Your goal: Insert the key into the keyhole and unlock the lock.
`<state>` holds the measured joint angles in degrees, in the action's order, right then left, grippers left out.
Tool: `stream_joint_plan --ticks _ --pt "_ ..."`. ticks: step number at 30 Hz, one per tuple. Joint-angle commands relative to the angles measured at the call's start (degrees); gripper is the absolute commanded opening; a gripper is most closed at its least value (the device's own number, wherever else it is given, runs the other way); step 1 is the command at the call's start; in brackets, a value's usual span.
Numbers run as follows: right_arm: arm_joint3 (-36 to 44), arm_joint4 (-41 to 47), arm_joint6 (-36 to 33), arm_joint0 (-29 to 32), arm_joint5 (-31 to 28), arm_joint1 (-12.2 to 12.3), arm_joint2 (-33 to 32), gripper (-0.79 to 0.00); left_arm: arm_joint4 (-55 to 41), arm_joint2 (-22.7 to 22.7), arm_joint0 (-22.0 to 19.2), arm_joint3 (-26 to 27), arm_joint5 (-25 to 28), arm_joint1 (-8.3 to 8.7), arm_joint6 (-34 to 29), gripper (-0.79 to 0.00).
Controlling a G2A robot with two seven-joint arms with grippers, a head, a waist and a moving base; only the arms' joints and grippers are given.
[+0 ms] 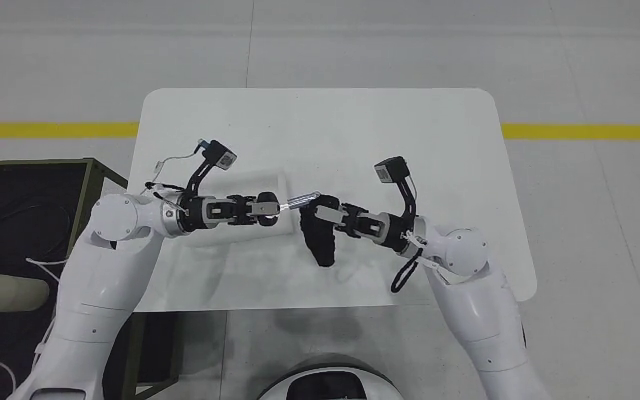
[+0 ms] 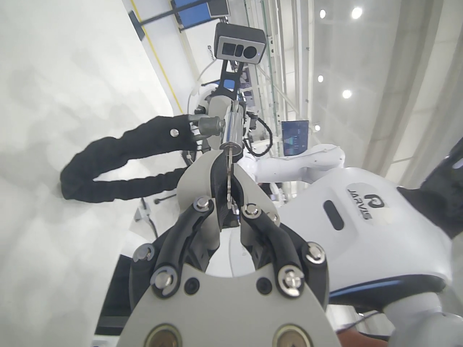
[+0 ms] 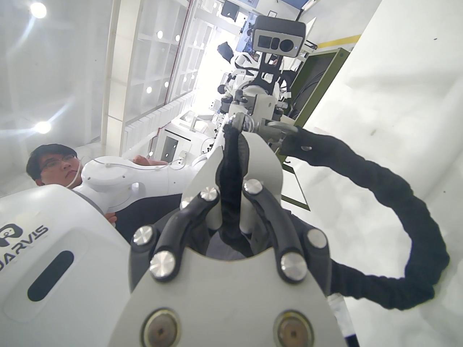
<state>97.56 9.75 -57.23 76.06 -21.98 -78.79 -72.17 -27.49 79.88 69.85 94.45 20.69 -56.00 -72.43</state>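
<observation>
Left gripper [image 2: 226,174] is clamped on the flat silver metal key [image 2: 230,162]. The blade sits edge-on between the pads, so it can carry twist without slipping. Right gripper [image 3: 235,148] is closed on the black fabric-sleeved cable lock [image 1: 320,245], close behind its chrome cylinder [image 2: 231,128]. It holds the lock above the white table [image 1: 400,130] with the keyhole end facing the key, which should give the reaction torque. In the top view the arms meet nose to nose, roughly coaxial, so the push runs straight along the blade.

Key tip is at the cylinder's end face and looks started in the keyhole; depth I can't tell. Slack black cable loop [image 2: 144,131] droops toward the table, off the insertion line.

Judgement: insertion stage, turn not yet done. Main risk is misalignment bending the blade.
</observation>
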Motion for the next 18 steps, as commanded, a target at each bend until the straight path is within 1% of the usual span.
stream_joint_plan --ticks 1,6,9,11,14,17,18 --pt "1.05 -0.44 0.49 0.59 0.49 0.15 -0.1 -0.785 6.93 0.85 1.61 2.66 6.01 -0.04 4.61 -0.785" --pt "1.44 -1.04 1.5 0.74 0.82 0.43 -0.04 -0.785 17.34 1.53 3.96 4.24 15.34 -0.53 15.31 -0.785" --pt "1.29 -1.17 2.1 0.65 0.98 0.58 -0.02 -0.785 20.1 1.6 4.82 4.71 21.03 -0.84 19.72 -0.785" --pt "1.17 -1.09 2.4 0.48 1.04 0.66 0.11 -0.785 22.93 2.05 5.19 4.94 25.91 -1.01 22.38 -0.785" --pt "1.03 -0.99 3.1 0.17 1.32 0.76 0.36 -0.785 30.47 3.33 5.74 5.37 33.01 -1.23 26.23 -0.785" --pt "1.16 -1.02 3.93 -0.15 1.51 0.85 0.45 -0.785 39.35 4.6 6.47 6.21 37.31 -1.73 31.79 -0.785" --pt "1.2 -1.27 4.11 -0.28 1.5 0.91 0.37 -0.785 42.95 4.97 6.55 6.85 37.31 -1.93 33.57 -0.785"
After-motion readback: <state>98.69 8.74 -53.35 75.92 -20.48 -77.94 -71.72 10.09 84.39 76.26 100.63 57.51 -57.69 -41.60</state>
